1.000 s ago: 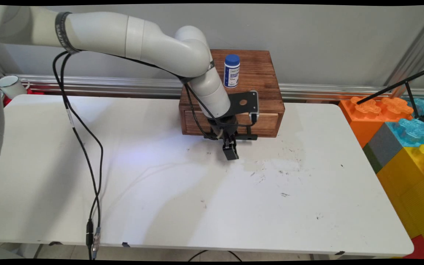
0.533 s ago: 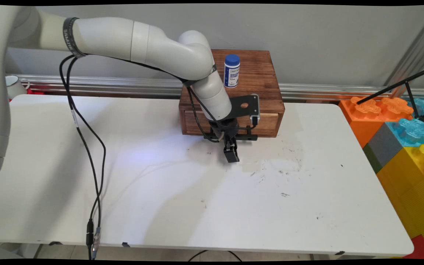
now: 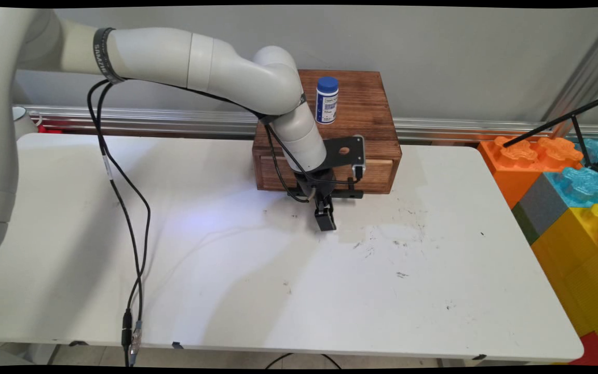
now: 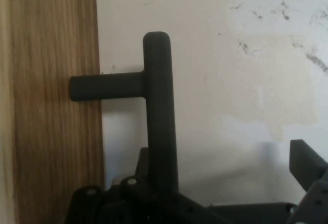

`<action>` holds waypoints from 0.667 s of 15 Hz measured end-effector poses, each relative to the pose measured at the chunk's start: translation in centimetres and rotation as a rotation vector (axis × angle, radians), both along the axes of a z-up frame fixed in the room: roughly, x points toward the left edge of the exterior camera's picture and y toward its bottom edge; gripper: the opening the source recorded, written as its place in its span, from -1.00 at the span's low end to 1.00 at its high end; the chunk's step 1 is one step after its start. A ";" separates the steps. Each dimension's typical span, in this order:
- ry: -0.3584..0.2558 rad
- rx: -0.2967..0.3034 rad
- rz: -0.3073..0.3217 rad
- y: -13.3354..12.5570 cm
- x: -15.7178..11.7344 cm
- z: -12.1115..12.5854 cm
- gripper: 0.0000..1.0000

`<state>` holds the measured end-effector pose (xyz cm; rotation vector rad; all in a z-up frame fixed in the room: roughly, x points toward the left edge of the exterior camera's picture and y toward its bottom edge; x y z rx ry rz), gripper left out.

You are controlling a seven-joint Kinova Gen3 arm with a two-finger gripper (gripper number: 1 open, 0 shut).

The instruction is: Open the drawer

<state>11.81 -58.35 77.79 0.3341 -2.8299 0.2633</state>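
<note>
A brown wooden drawer box [image 3: 369,111] stands at the table's far edge, with a black bar handle [image 3: 352,194] across its drawer front [image 3: 377,174]. My gripper [image 3: 324,206] points down at the middle of that handle and is open. In the hand view the handle [image 4: 159,106] runs upright, joined by a post to the wood face [image 4: 51,101] on the left. One finger [image 4: 307,160] stands well to the bar's right; the other finger is hidden. A white bottle with a blue cap [image 3: 327,100] stands on top of the box.
Large orange, blue and yellow toy blocks [image 3: 569,176] are stacked off the table's right end. A white mug [image 3: 23,117] sits beyond the far left corner. My black cables [image 3: 133,234] hang down over the table's left half. Dark scuff marks [image 3: 397,244] dot the white table.
The hand has edged slightly lower at the handle while the elbow swung a little to the right. The box and bottle have not moved.
</note>
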 end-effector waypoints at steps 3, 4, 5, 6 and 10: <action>0.003 0.006 0.001 0.3 -0.1 0.1 1.00; 0.004 0.007 0.001 0.4 -0.2 0.1 1.00; 0.005 0.008 0.001 0.5 -0.2 0.2 1.00; 0.006 0.010 0.001 0.7 -0.3 0.3 1.00; 0.013 0.019 0.004 1.9 -0.3 0.9 1.00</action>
